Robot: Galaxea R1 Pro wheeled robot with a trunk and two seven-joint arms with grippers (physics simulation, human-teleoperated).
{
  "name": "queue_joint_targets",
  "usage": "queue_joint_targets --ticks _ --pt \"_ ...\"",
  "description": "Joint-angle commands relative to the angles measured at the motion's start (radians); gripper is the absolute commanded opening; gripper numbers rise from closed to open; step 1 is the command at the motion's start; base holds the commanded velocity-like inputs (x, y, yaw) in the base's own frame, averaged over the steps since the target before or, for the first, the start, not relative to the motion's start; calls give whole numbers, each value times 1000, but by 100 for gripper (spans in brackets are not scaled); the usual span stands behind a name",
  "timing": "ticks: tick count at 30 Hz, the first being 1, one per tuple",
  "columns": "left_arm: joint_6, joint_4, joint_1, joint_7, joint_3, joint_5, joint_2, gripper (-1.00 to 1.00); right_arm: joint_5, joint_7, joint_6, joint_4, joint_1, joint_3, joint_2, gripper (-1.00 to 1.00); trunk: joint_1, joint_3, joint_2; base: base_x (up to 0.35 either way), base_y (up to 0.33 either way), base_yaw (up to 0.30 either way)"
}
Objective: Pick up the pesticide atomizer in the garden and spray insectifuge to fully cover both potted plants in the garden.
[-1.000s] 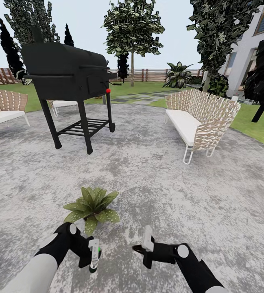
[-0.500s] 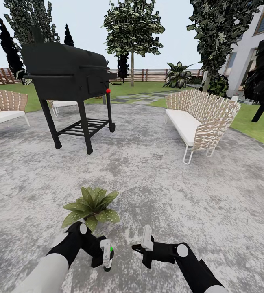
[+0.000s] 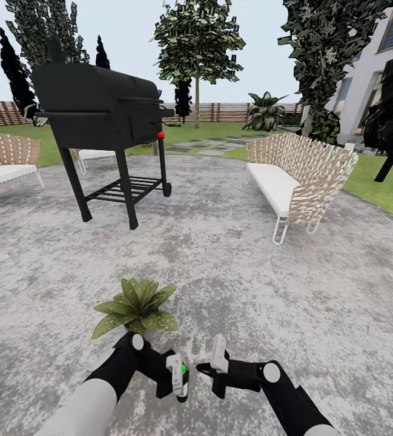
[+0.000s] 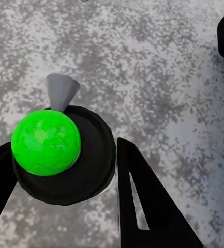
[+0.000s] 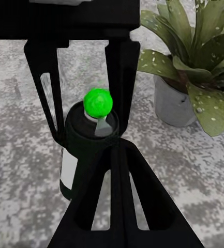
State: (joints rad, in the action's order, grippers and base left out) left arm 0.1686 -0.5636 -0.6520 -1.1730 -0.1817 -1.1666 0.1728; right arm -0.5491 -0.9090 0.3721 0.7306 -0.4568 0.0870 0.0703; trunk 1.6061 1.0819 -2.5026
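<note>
Round grey paved patio (image 3: 232, 266) in the garden, lawn and slatted fence behind.

Change over the last second: the left arm has swung inward across the near edge of the patio, carrying the pesticide atomizer (image 3: 181, 380) from in front of the plant to close by the right gripper (image 3: 211, 367). The left gripper (image 3: 175, 378) is clamped on the bottle, fingers either side of its dark body; green cap and grey nozzle show on top. Looks like a handover, or lining up the nozzle; no spray visible yet.

Right gripper holds nothing. How wide its jaws stand, cannot tell.

Count: one potted plant (image 3: 137, 306), just beyond the grippers. One black grill (image 3: 102, 115). Three woven seats (image 3: 296, 175). One atomizer.
</note>
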Motion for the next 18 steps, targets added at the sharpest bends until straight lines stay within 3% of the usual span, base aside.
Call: queue_joint_targets --ticks 1,8,12,18 --pt "11 1 0 -2 -9 -9 2 -100 -8 -1 5 2 0 -1 0 -100 0 1 0 0 0 0" --pt "13 7 -1 -10 -8 4 2 -100 -8 -1 4 6 0 -1 0 -100 0 1 0 0 0 0" --pt "16 7 -1 -16 -8 74 2 -100 -8 -1 4 6 0 -1 0 -100 0 1 0 0 0 0" --pt "18 18 -2 -17 -7 86 2 -100 -8 0 5 6 0 -1 0 -100 0 1 0 0 0 0"
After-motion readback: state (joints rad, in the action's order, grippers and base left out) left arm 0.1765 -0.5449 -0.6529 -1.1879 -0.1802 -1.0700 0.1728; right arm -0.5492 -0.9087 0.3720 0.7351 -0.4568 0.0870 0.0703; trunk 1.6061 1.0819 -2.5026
